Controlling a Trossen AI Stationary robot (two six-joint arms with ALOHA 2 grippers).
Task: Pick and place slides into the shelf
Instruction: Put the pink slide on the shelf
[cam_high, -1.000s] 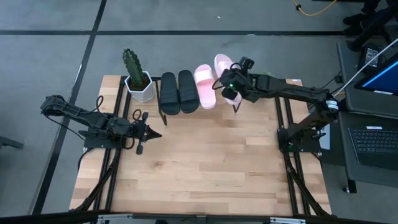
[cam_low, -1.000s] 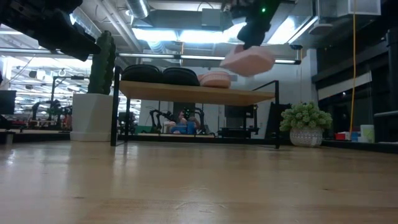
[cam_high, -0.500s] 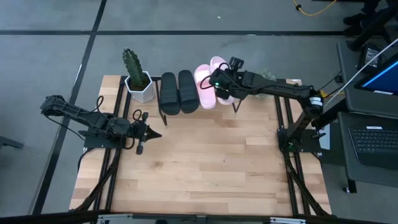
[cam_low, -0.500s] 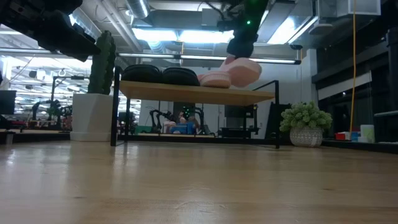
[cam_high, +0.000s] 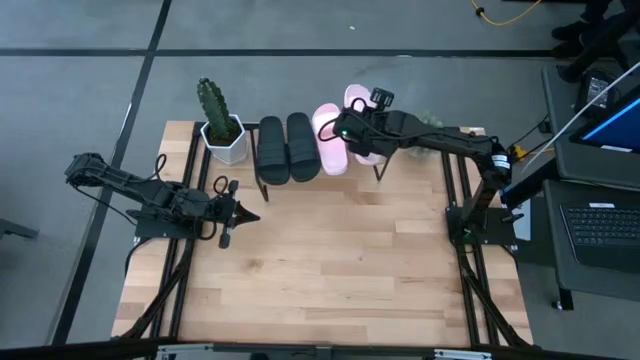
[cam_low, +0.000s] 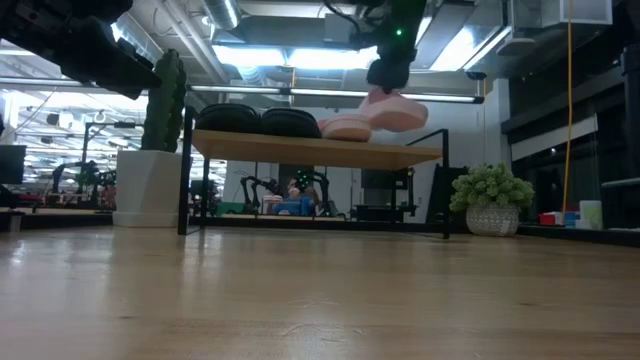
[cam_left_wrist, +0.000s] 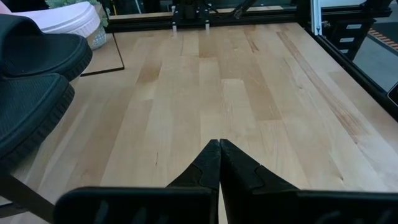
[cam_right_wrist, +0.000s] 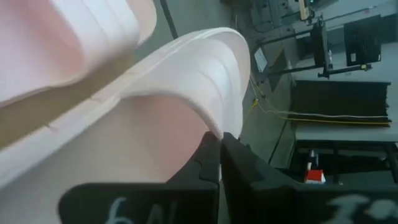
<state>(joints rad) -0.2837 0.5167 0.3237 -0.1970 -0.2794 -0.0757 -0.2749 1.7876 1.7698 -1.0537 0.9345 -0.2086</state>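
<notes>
Over the shelf (cam_low: 320, 148), right pincer (cam_high: 347, 133) gripping half-hidden pink slide (cam_high: 362, 130), left pincer (cam_high: 243, 212) closed, idle.

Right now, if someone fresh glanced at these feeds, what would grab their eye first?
The right hand, shut on the second pink slide, which it holds tilted at the right end of the shelf, beside the first pink slide. Next, the two black slides sitting side by side on the shelf next to the potted cactus. The left hand waits shut over the table's left side.
</notes>
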